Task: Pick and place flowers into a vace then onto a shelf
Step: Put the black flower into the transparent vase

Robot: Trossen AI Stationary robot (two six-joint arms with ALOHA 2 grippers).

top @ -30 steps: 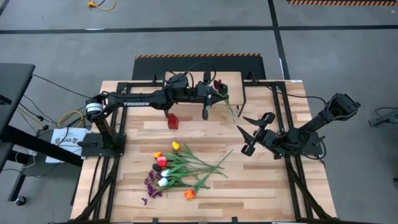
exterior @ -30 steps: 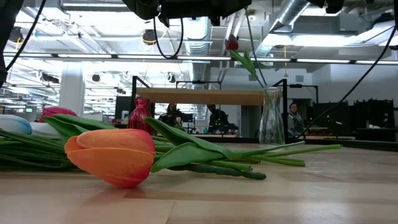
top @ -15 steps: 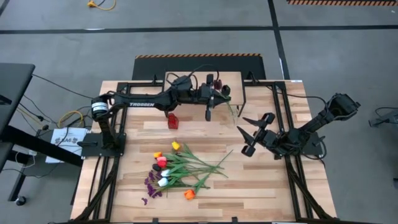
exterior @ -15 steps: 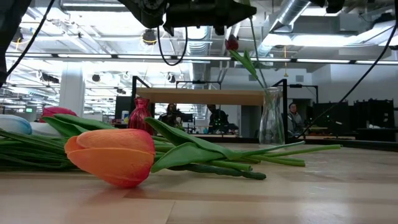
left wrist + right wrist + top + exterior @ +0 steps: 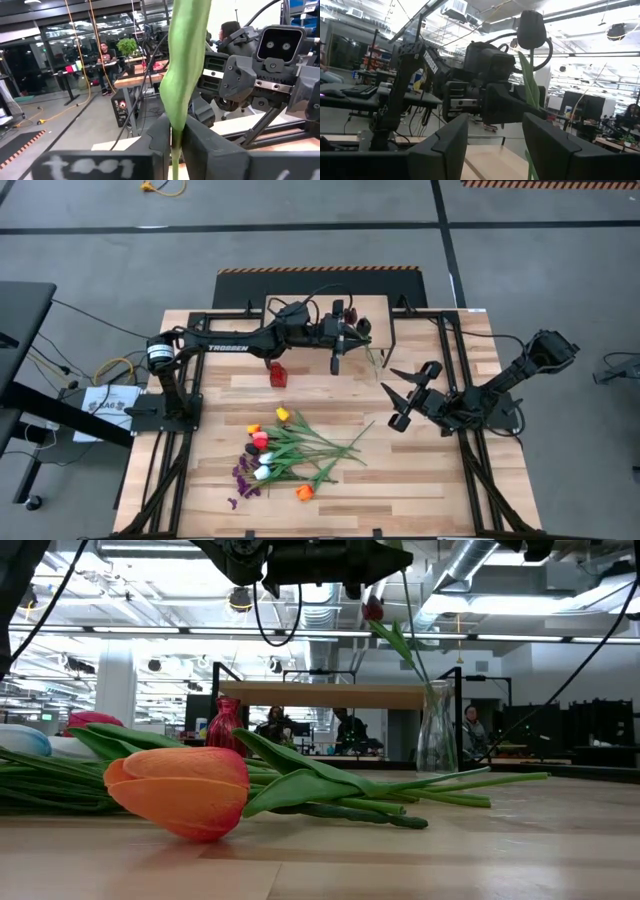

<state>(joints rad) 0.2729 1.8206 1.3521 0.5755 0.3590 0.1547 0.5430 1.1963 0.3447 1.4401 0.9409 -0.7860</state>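
Over the shelf (image 5: 375, 308) at the table's far edge, your left gripper (image 5: 340, 340) is clamped on the green stem of a dark maroon tulip (image 5: 351, 314) whose stalk stands in the clear glass vase (image 5: 437, 728); white "TROSSEN" lettering (image 5: 228, 348) reads along that arm. Your right gripper (image 5: 408, 395) waits with fingers spread apart over the table's right side. The remaining flowers (image 5: 283, 452) lie heaped on the tabletop (image 5: 400, 470), near a small red vase (image 5: 278, 373).
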